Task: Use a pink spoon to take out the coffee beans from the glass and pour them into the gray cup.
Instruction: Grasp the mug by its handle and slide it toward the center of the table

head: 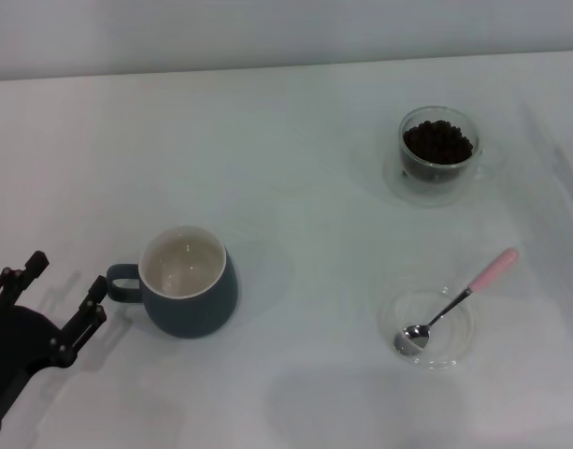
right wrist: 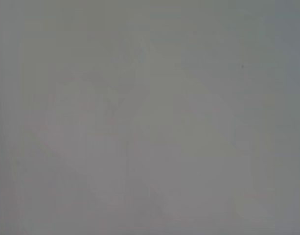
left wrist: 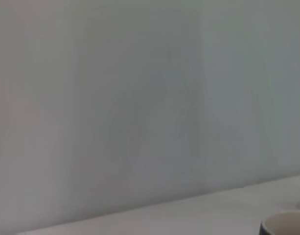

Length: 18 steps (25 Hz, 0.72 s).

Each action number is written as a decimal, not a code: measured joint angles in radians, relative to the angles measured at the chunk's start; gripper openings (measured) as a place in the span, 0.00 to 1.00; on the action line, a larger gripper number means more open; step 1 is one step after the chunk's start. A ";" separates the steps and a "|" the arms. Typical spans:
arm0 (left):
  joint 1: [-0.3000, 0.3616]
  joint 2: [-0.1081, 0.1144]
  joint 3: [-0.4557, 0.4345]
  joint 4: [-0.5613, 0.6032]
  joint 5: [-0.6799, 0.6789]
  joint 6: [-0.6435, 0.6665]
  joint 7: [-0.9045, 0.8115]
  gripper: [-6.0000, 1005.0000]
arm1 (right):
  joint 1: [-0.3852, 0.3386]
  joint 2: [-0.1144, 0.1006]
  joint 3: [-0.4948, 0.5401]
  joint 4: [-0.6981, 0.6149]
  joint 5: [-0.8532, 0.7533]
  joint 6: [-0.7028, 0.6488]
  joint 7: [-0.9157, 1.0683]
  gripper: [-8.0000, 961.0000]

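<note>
The pink spoon (head: 459,301) lies with its silver bowl in a shallow clear glass saucer (head: 454,348) at the front right, its pink handle pointing up and to the right. The glass (head: 439,155) stands at the back right, filled with dark coffee beans (head: 437,143). The gray cup (head: 186,281) stands at the front left, empty, its handle toward my left gripper (head: 45,299). That gripper is open and empty, just left of the cup's handle. A sliver of the cup's rim shows in the left wrist view (left wrist: 285,226). My right gripper is out of view.
The white table (head: 295,187) runs to a pale wall at the back. The right wrist view shows only a blank grey surface.
</note>
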 joint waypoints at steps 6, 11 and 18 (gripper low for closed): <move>-0.021 -0.002 0.000 -0.001 0.002 -0.062 -0.006 0.78 | 0.001 0.000 0.000 0.004 0.000 0.011 0.002 0.89; -0.056 -0.004 0.000 -0.018 0.016 -0.107 -0.008 0.78 | 0.000 0.000 -0.005 0.009 0.000 0.045 0.003 0.89; -0.083 -0.004 -0.005 -0.025 0.034 -0.151 -0.005 0.78 | 0.002 0.000 -0.001 0.009 0.000 0.045 0.003 0.89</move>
